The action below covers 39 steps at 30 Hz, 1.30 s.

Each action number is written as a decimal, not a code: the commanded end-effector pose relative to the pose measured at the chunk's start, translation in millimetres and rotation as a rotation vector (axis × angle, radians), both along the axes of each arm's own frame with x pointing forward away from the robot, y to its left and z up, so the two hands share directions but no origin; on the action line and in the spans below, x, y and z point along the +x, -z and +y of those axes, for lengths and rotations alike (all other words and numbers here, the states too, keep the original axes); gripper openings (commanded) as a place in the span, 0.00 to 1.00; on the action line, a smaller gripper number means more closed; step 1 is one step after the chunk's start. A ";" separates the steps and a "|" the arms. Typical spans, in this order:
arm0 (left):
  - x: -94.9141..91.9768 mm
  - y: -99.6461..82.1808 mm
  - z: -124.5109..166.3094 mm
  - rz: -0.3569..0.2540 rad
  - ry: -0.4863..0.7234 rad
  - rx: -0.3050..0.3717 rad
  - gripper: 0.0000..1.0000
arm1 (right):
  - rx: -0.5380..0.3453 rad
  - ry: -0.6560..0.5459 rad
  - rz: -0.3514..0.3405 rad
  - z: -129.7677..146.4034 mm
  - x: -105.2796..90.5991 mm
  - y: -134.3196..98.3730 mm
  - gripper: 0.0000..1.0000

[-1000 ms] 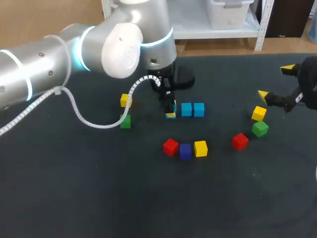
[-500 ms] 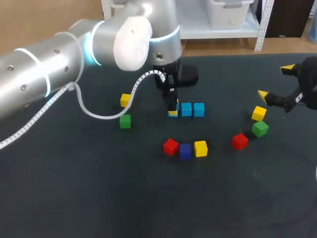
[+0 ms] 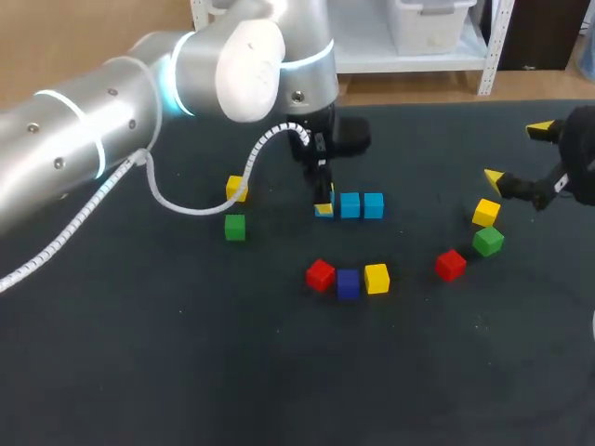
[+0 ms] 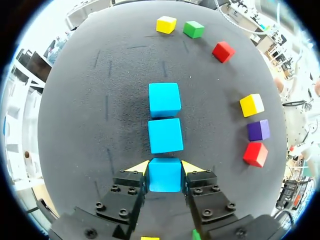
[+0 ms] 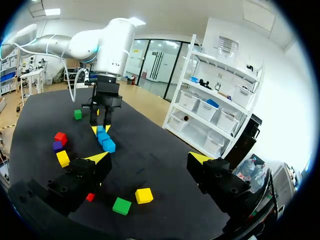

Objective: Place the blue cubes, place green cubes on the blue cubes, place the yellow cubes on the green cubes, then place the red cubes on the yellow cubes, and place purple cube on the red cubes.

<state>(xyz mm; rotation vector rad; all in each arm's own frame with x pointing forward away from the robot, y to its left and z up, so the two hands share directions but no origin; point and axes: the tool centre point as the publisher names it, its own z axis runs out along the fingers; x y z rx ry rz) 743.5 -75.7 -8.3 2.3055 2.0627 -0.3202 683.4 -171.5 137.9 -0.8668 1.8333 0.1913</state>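
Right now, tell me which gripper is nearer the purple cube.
Left. The left gripper, shut on a blue cube, is just beyond the purple cube; the right gripper hangs open far off to its right.

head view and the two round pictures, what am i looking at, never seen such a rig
A two-armed robot at a dark table. The head view looks down from above and behind; the silver left arm enters from its left. Each round picture is from a wrist camera, looking along that arm's two yellow-tipped fingers. The left gripper is shut on a blue cube, in line with a middle blue cube and a far blue cube. The right gripper is open and empty. More lie loose, such as a purple cube between a red cube and a yellow cube.
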 end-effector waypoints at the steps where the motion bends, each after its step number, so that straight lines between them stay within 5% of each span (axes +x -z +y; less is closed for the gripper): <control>1: 1.9 2.2 -2.9 0.008 0.001 0.009 0.00 | -0.003 0.003 0.000 0.8 0.0 0.1 1.00; 12: -0.1 3.3 -2.1 0.004 -0.004 0.034 0.00 | -0.003 0.003 0.000 0.8 0.0 0.1 1.00; 15: -0.9 3.9 -1.7 0.007 -0.014 0.039 0.09 | -0.003 0.003 0.000 0.8 0.0 0.1 1.00; 17: -1.4 4.5 -0.5 0.003 -0.019 0.041 0.47 | -0.003 0.003 0.000 0.8 0.0 0.1 1.00; 18: -1.3 4.7 -0.1 0.010 -0.028 0.043 1.00 | -0.003 0.003 0.000 0.8 0.0 0.1 1.00; 31: 13.3 -15.1 11.9 -0.009 -0.161 0.002 1.00 | -0.003 0.003 0.000 0.8 0.0 0.1 1.00; 39: 17.6 -50.5 42.6 -0.081 -0.340 0.003 1.00 | -0.003 0.003 0.000 0.8 0.0 0.1 1.00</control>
